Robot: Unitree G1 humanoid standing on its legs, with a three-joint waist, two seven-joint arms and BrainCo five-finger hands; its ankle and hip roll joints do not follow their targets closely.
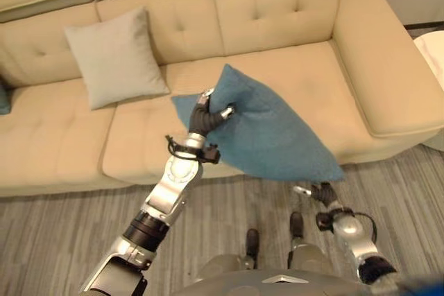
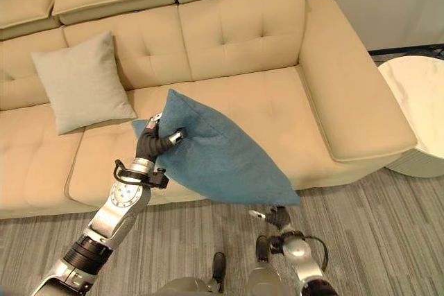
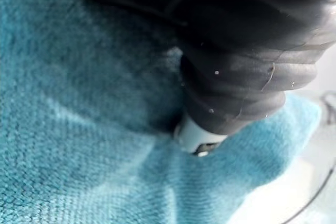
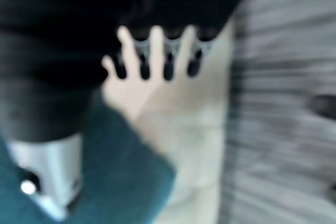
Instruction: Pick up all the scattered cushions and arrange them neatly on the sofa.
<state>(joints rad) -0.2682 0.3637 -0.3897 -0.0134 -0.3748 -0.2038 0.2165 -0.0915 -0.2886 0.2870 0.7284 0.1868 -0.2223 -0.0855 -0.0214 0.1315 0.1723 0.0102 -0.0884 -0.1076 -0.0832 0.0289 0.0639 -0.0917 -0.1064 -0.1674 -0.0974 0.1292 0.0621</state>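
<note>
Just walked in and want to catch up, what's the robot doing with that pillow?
The robot's left hand grips a blue cushion by its upper corner and holds it above the front of the beige sofa. The right hand hangs open just below the cushion's lower corner. A grey cushion already leans against the sofa's backrest.
</note>
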